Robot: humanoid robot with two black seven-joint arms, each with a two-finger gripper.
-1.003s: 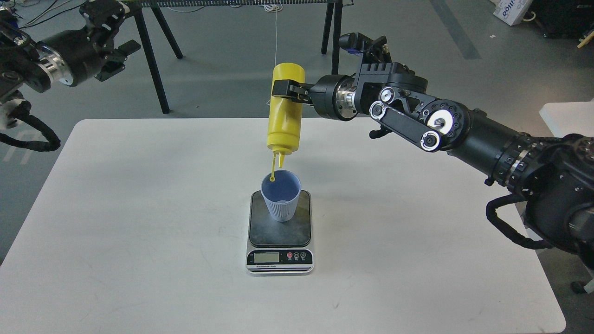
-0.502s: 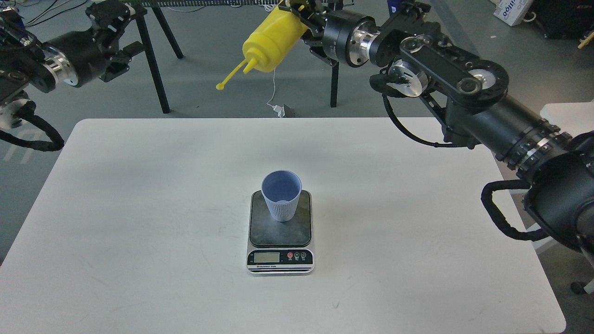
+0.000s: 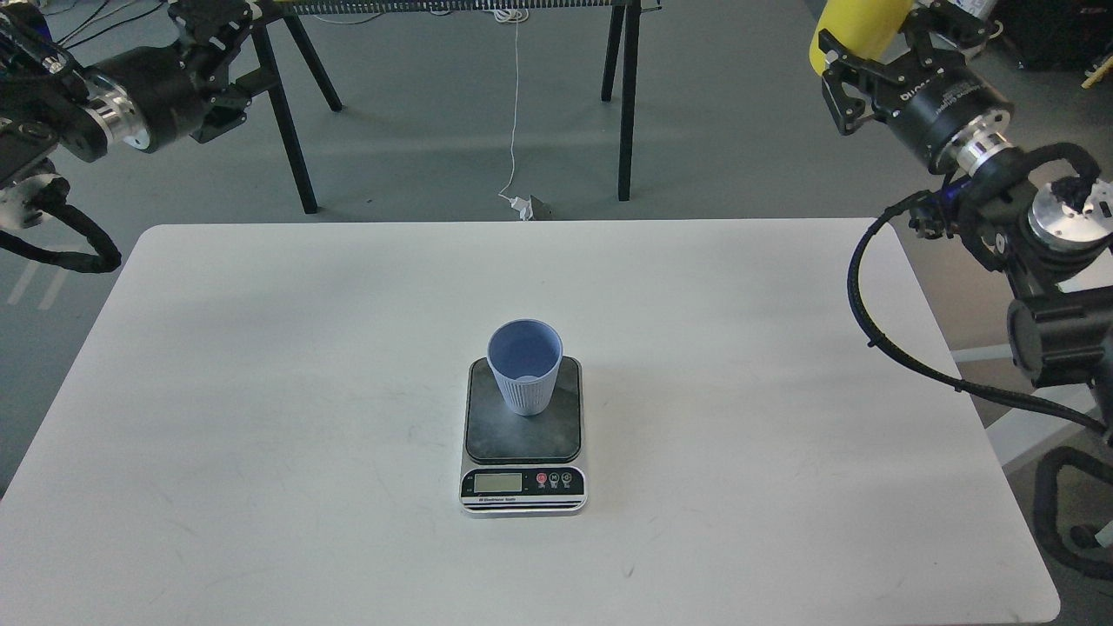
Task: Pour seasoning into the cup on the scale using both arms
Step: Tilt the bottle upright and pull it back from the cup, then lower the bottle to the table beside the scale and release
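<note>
The light blue-grey ribbed cup (image 3: 525, 365) stands upright on the dark plate of the scale (image 3: 523, 443) in the middle of the white table. My right gripper (image 3: 856, 52) is at the top right, high above and beyond the table's far right corner, shut on the yellow seasoning bottle (image 3: 856, 26). Only the bottle's body shows; its nozzle and cap are out of view above the frame. My left gripper (image 3: 217, 39) is at the top left, off the table, dark and hard to read.
The white table (image 3: 261, 391) fills most of the view. Black trestle legs (image 3: 291, 122) and a hanging white cable (image 3: 515, 104) stand on the grey floor behind it. A white surface edge (image 3: 1087, 278) lies to the right.
My right arm has swung the bottle from above the cup up and far to the right, away from the table. The cup and scale have not moved. The left arm barely shifted.
</note>
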